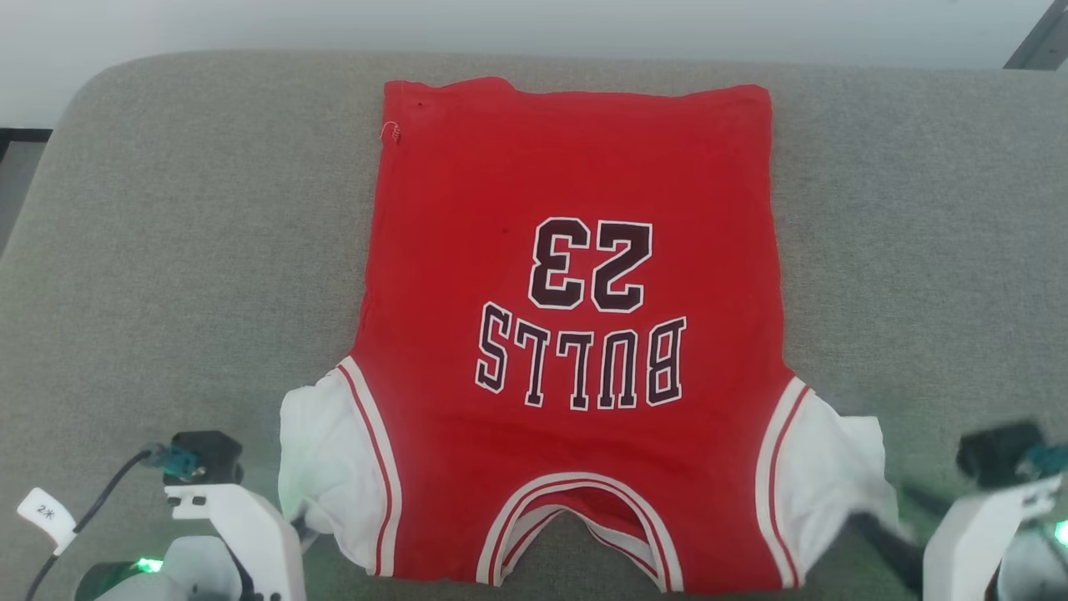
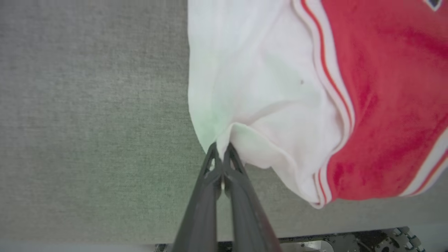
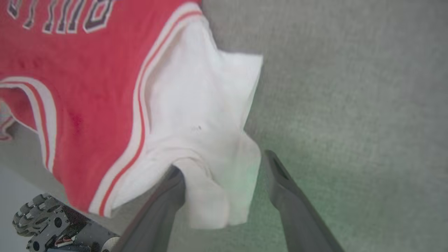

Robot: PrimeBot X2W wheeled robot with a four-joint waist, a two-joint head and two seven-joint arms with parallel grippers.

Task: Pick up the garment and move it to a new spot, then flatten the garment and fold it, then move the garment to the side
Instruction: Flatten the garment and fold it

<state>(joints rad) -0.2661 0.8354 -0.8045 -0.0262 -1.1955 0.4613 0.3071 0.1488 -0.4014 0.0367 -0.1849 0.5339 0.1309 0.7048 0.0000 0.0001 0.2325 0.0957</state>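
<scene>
The garment, a red jersey with a black-and-white "23" and lettering, lies spread flat on the grey cushion, its collar toward me and its hem at the far side. My left gripper is shut on the edge of its white left sleeve; in the head view this gripper sits at the lower left beside that sleeve. My right gripper stands open, with a loose fold of the other white sleeve lying between its fingers. The head view has it at the lower right.
The grey cushion reaches well beyond the garment to the left and right. Its near edge runs just behind my grippers, with the robot's wheeled base below it. A tagged cable hangs from my left wrist. A pale wall lies behind.
</scene>
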